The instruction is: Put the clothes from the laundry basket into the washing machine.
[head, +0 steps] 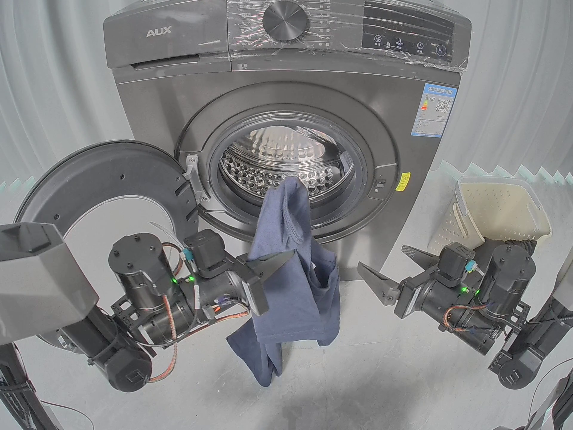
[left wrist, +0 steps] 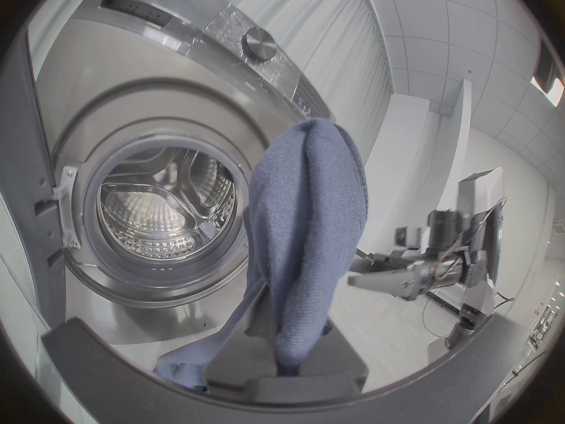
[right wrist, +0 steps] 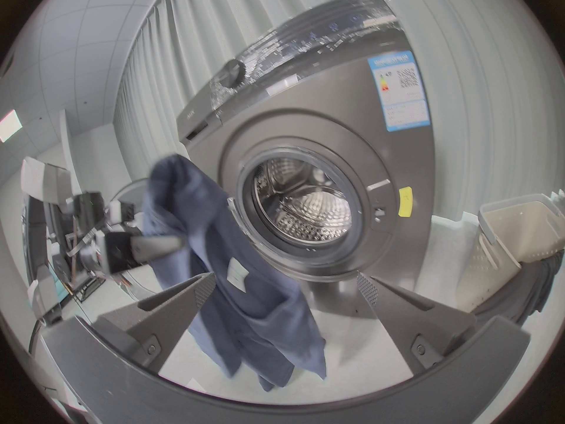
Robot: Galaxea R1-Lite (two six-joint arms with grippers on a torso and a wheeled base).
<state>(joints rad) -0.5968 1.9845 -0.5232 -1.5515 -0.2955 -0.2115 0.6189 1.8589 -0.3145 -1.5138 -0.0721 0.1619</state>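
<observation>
The left gripper [head: 274, 270] is clamped on a fold of 1 blue garment [head: 295, 270], holding it in front of the lower rim of the washing machine [head: 280, 91] opening, below the drum [head: 280, 156]. The cloth peaks above the fingers and hangs in 2 long tails toward the floor. The door [head: 101, 174] stands swung wide at the machine's left edge. The right gripper [head: 385, 261] hangs just right of the garment with its jaws spread and nothing between them.

The garment looks light, soft and limp: it will sag, trail and may catch on the door rim, so a pinch near the bunched top, with the tails gathered, should carry it in best.

The laundry basket [head: 501, 210] stands on the floor at the machine's right front corner. The right wrist view shows a dark cloth [right wrist: 524, 290] draped at the basket's side and a pale label on the blue garment, which the head view hardly gives. The left wrist view shows the cloth wrapped over its own fingers
</observation>
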